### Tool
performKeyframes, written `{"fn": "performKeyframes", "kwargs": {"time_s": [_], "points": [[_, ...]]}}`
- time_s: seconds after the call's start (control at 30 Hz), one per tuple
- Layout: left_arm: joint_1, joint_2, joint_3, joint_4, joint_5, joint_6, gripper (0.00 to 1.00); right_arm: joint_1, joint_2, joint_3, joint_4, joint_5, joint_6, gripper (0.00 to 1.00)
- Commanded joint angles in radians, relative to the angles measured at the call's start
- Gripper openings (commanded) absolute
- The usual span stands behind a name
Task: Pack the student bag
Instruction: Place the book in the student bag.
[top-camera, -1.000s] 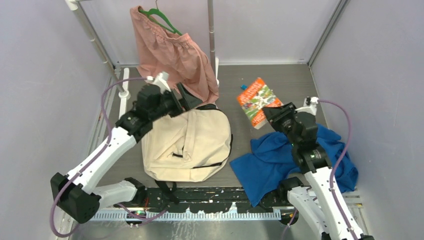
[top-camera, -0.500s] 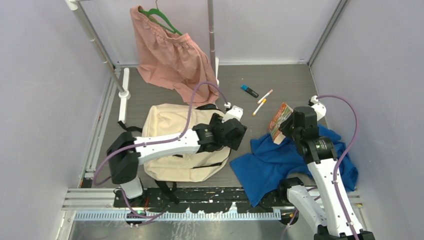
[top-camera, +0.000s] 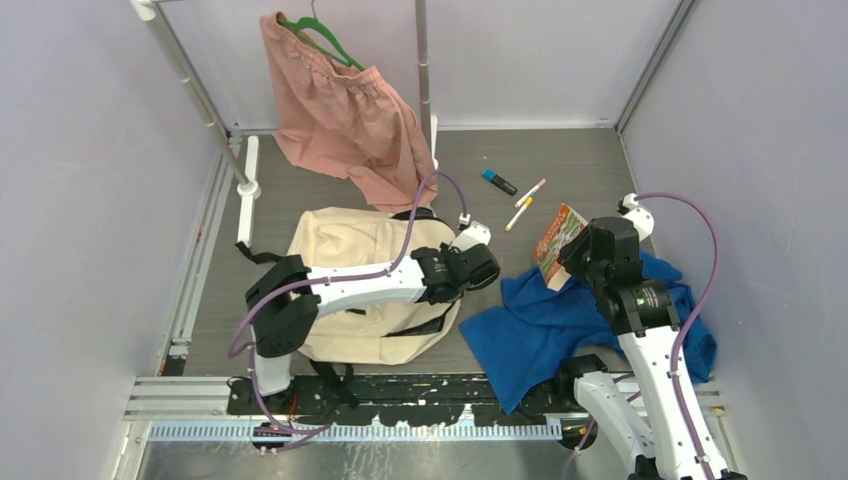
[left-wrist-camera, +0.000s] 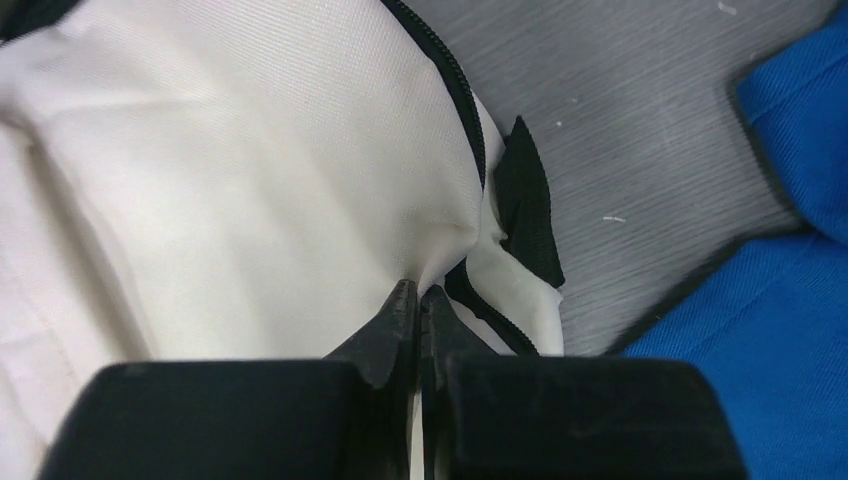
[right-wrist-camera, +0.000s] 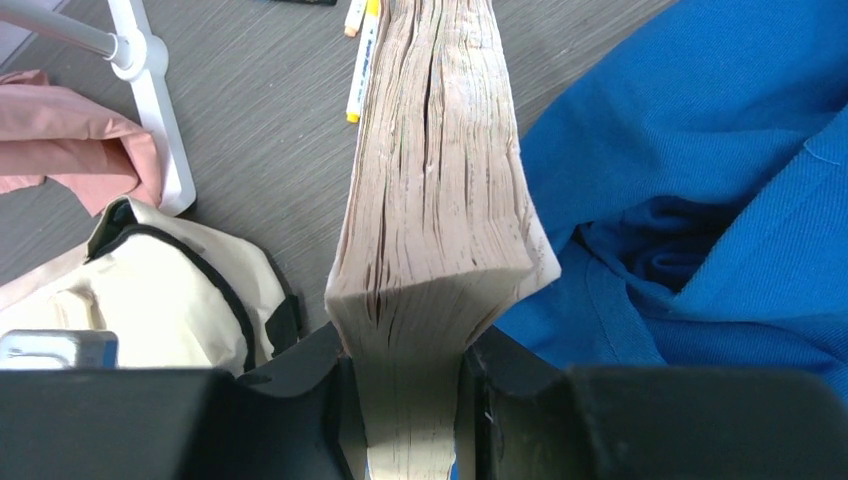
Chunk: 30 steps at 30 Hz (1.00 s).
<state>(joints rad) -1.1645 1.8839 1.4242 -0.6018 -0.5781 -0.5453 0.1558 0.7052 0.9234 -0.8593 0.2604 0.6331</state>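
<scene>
The student bag (top-camera: 340, 240), cream with black zippers, lies flat on the grey table left of centre. My left gripper (top-camera: 478, 268) is at the bag's right edge. In the left wrist view its jaws (left-wrist-camera: 420, 295) are shut, pinching a fold of the cream fabric (left-wrist-camera: 250, 180) beside the black zipper. A thick paperback book (top-camera: 558, 243) is held tilted in the air right of the bag. My right gripper (top-camera: 582, 252) is shut on it. The right wrist view shows the page block (right-wrist-camera: 435, 180) clamped between the fingers (right-wrist-camera: 410, 345), with the bag (right-wrist-camera: 170, 290) at lower left.
A blue cloth (top-camera: 560, 320) lies crumpled under and beside the book. A pink garment (top-camera: 340, 110) hangs on a green hanger at the back. Pens (top-camera: 528, 202) and a blue-capped marker (top-camera: 498, 181) lie behind the book. The white rack foot (top-camera: 245, 185) stands left.
My left arm swung from the bag's top left to its right edge and shut on the fabric. The right gripper tipped the book in the air, uncovering the pens.
</scene>
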Motion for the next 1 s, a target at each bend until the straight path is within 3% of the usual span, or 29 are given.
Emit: {"fn": "performKeyframes", "kwargs": {"time_s": [0.0,0.07,0.2,0.43,0.53,0.6,0.7,0.8,0.97], "points": [[0.003,-0.103,0.089,-0.119,-0.131,-0.009,0.00,-0.002,-0.024,0.084,0.088,-0.047,-0.036,0.01],[0.017,-0.195,0.075,-0.128,-0.115,-0.006,0.00,-0.002,-0.016,0.098,0.090,-0.115,-0.054,0.01],[0.131,-0.470,-0.024,-0.033,0.091,0.027,0.00,-0.002,-0.030,0.113,0.151,-0.409,-0.078,0.01],[0.535,-0.800,-0.229,0.129,0.620,-0.078,0.00,-0.002,0.018,0.096,0.318,-0.872,-0.010,0.01],[0.603,-0.852,-0.259,0.169,0.759,-0.115,0.00,-0.002,0.050,0.041,0.446,-0.973,0.087,0.01],[0.605,-0.859,-0.268,0.191,0.781,-0.126,0.00,-0.001,0.064,-0.045,0.650,-1.024,0.272,0.01],[0.605,-0.841,-0.277,0.219,0.803,-0.147,0.00,0.023,0.100,-0.161,0.908,-1.020,0.463,0.01],[0.605,-0.826,-0.278,0.254,0.835,-0.171,0.00,0.104,0.126,-0.192,0.923,-0.924,0.466,0.01],[0.606,-0.834,-0.257,0.266,0.838,-0.174,0.00,0.349,0.260,-0.180,0.882,-0.708,0.384,0.01]]}}
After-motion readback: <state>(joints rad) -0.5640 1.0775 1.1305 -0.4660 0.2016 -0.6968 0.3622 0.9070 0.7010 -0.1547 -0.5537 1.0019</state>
